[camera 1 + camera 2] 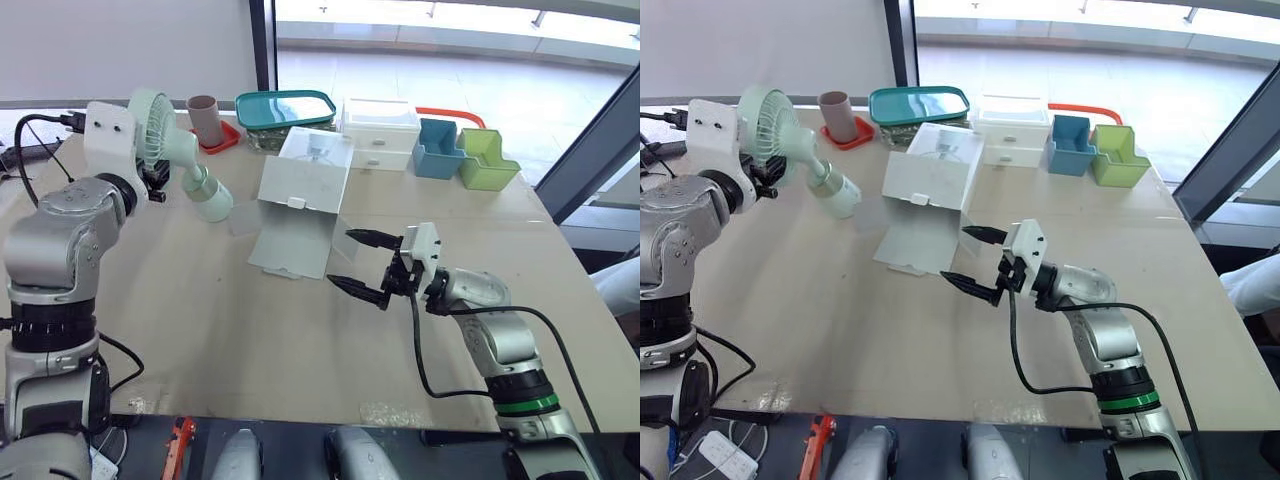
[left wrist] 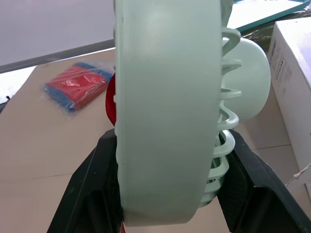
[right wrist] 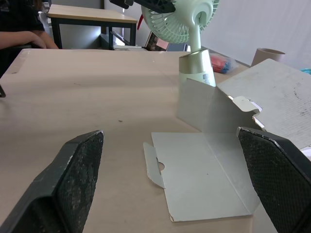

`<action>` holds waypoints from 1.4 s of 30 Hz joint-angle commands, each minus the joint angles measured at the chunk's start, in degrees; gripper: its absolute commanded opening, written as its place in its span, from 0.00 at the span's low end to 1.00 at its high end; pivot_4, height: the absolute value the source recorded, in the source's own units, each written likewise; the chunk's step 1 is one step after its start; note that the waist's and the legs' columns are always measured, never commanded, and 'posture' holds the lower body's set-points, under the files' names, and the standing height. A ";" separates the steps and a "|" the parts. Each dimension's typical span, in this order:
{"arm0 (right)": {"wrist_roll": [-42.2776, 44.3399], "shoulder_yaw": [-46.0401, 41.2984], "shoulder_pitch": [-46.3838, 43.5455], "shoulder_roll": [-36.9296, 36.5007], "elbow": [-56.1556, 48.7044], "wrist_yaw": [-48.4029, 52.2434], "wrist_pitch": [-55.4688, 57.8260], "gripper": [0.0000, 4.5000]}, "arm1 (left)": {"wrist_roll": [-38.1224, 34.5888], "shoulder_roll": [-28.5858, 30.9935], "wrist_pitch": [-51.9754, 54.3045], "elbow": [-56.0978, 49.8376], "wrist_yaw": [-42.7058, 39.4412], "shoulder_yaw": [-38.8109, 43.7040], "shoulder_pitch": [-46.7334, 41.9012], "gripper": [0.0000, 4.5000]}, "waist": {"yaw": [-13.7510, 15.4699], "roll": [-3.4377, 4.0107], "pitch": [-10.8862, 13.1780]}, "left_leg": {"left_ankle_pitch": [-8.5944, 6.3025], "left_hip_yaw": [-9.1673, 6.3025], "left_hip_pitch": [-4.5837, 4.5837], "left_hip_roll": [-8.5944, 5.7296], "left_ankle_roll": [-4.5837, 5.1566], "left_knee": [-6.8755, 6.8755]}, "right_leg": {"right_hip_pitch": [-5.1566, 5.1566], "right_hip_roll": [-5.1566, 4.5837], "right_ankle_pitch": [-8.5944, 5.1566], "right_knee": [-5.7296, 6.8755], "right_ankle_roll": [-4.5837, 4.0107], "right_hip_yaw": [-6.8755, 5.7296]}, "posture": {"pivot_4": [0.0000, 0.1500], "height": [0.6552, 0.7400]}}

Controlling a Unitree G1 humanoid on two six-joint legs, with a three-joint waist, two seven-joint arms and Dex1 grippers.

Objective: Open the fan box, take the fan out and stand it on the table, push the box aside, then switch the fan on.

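Note:
The pale green fan [image 1: 165,150] hangs tilted over the table's far left, its round head up and its base [image 1: 211,201] low beside the box. My left gripper [image 1: 152,182] is shut on the rim of the fan's head [image 2: 165,111], with one black finger [image 2: 90,194] on each side. Whether the base touches the table I cannot tell. The white fan box [image 1: 303,180] lies open in the middle, its flap [image 1: 290,250] flat on the table. My right gripper [image 1: 358,262] stands open just right of that flap, holding nothing, and faces the box [image 3: 228,111].
Along the far edge stand a brown cup [image 1: 207,118] on a red coaster, a teal-lidded container [image 1: 285,108], a white drawer unit [image 1: 380,130], a blue bin [image 1: 437,148] and a green bin [image 1: 487,160]. A person's arm [image 3: 24,39] rests beyond the table.

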 commanded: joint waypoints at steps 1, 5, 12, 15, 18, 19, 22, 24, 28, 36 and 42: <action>-0.08 -0.67 -0.09 -0.29 -2.64 -0.25 -0.56 1.00 | -1.15 -1.79 4.17 -2.65 1.47 3.54 -4.48 0.44 | 0.02 0.00 0.00 | -0.02 0.01 -0.03 0.00 0.03 -0.01 | -0.04 -0.01 -0.02 -0.01 0.02 0.00 | 1.00 1.00; -0.16 -0.69 -0.11 -0.42 -2.42 -0.19 -0.55 1.00 | -0.62 -2.61 10.41 -4.26 4.07 5.98 -7.18 0.44 | -0.05 -0.01 0.01 | -0.02 0.01 -0.03 0.01 0.03 -0.01 | -0.04 -0.01 -0.02 -0.01 0.02 -0.01 | 1.00 1.00; -0.56 -0.38 -0.03 -0.56 -2.27 0.14 -0.59 1.00 | -0.09 -3.90 17.73 -8.38 6.04 6.77 -10.70 0.44 | -0.03 -0.02 0.01 | -0.02 0.01 -0.06 0.00 0.03 -0.01 | -0.06 -0.02 -0.02 -0.01 0.03 -0.01 | 1.00 1.00; -0.86 -0.21 -0.21 -0.50 -2.00 0.31 -0.68 1.00 | 0.00 -4.92 21.07 -9.28 6.84 8.54 -12.86 0.44 | -0.03 -0.04 0.03 | -0.02 -0.01 -0.07 0.00 0.01 -0.01 | -0.06 -0.02 -0.02 -0.02 0.03 -0.03 | 1.00 1.00; -1.00 -0.18 -0.37 -0.41 -1.92 0.42 -0.59 1.00 | 0.41 -5.20 22.96 -9.65 6.87 8.89 -13.97 0.44 | -0.07 -0.04 0.03 | -0.02 0.00 -0.07 0.00 0.01 -0.01 | -0.07 -0.02 -0.02 -0.02 0.03 -0.01 | 1.00 1.00; -1.02 -0.18 -0.40 -0.42 -1.90 0.48 -0.56 1.00 | 0.60 -5.14 23.27 -9.74 6.80 8.76 -14.03 0.44 | -0.07 -0.04 0.03 | -0.02 0.00 -0.07 0.00 0.01 -0.02 | -0.07 -0.02 -0.02 -0.02 0.03 -0.01 | 1.00 1.00; -1.08 -0.15 -0.42 -0.46 -1.95 0.59 -0.47 1.00 | 0.98 -4.94 24.08 -9.95 6.42 8.82 -12.85 0.44 | -0.11 -0.04 0.03 | -0.01 0.01 -0.04 0.01 0.00 -0.03 | -0.07 -0.01 -0.02 -0.02 0.03 0.00 | 1.00 1.00; -1.11 -0.14 -0.55 -0.40 -1.87 0.61 -0.39 1.00 | 1.21 -5.11 24.22 -9.54 6.11 9.00 -11.79 0.44 | -0.10 -0.04 0.03 | -0.01 0.01 -0.05 0.01 -0.01 -0.03 | -0.08 -0.01 -0.02 -0.02 0.03 -0.01 | 1.00 1.00; -1.40 0.05 -0.56 -0.45 -1.98 0.64 -0.29 1.00 | 1.74 -5.97 23.32 -8.47 5.58 8.53 -9.54 0.44 | -0.06 -0.04 0.03 | -0.01 0.01 -0.05 0.00 -0.01 -0.03 | -0.08 -0.02 -0.02 -0.02 0.02 0.00 | 1.00 1.00; -1.44 0.11 -0.07 -0.38 -2.79 0.24 -0.17 1.00 | 2.23 -7.85 18.19 -3.85 3.65 8.02 -7.96 0.44 | -0.03 -0.03 0.02 | 0.00 0.01 -0.02 -0.01 -0.04 -0.02 | -0.05 -0.03 -0.01 -0.01 0.02 0.00 | 1.00 1.00; -1.60 -0.01 0.02 -0.44 -3.05 -0.12 -0.27 1.00 | 1.39 -9.78 14.63 0.36 1.51 8.29 -7.33 0.44 | -0.03 -0.02 0.01 | 0.04 0.01 0.05 -0.03 -0.08 -0.01 | 0.04 -0.03 0.02 0.00 0.03 0.01 | 1.00 1.00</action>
